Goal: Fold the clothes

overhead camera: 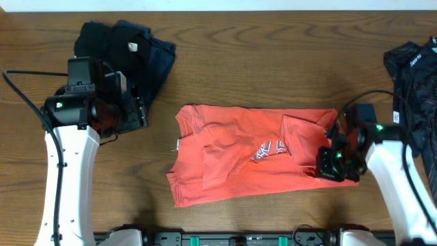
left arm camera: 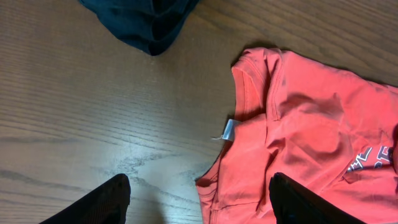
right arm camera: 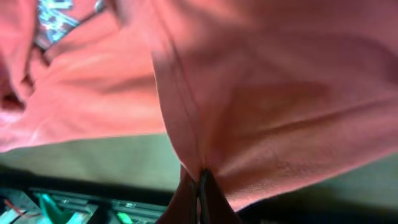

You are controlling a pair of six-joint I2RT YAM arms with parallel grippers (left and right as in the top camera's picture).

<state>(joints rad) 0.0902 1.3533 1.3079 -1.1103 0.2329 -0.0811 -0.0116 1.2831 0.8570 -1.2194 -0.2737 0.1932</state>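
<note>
The clothes in play are an orange-red T-shirt lying crumpled and partly folded mid-table, its navy-and-white lettering half covered. My right gripper sits at the shirt's right end. In the right wrist view its jaws are shut on a pinched fold of the orange fabric, which drapes up from them. My left gripper hovers left of the shirt, open. Its fingers straddle bare wood and the shirt's collar edge, holding nothing.
A pile of black and navy garments lies at the back left, its edge close to my left gripper. Another black garment rests at the right edge. A white tag sticks out from the collar.
</note>
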